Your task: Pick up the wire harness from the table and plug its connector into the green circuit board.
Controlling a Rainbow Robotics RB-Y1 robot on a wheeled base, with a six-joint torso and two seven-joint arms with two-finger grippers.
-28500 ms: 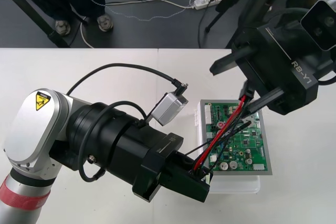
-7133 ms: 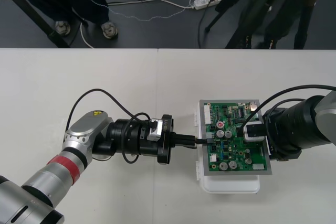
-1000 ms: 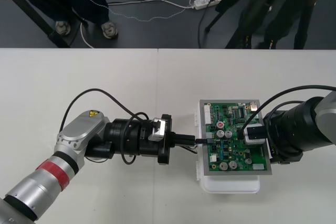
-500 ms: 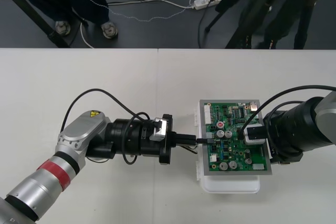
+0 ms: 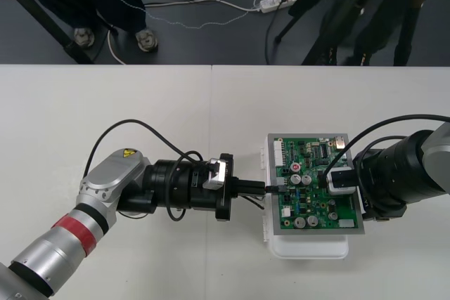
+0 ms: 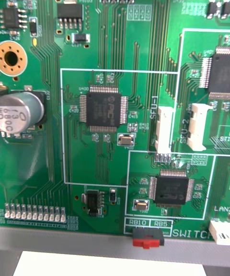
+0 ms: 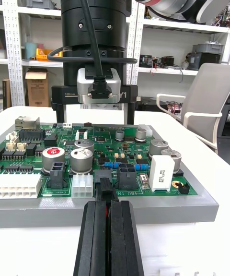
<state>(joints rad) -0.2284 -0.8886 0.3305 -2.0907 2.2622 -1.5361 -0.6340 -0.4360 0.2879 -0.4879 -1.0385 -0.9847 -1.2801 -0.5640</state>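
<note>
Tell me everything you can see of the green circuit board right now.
The green circuit board lies flat in a grey frame on a white base, right of the middle of the table. It carries silver capacitors, black chips and white connectors. The left pincer, shut on a black plug, holds it at a connector on the board's left edge; whether it is seated is unclear. The right pincer hangs over the board's right side, fingers apart.

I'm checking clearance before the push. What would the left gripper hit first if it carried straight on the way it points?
The green circuit board: the left gripper, shut on a small black plug, points at a black connector on the board's near edge, seemingly touching it.
</note>
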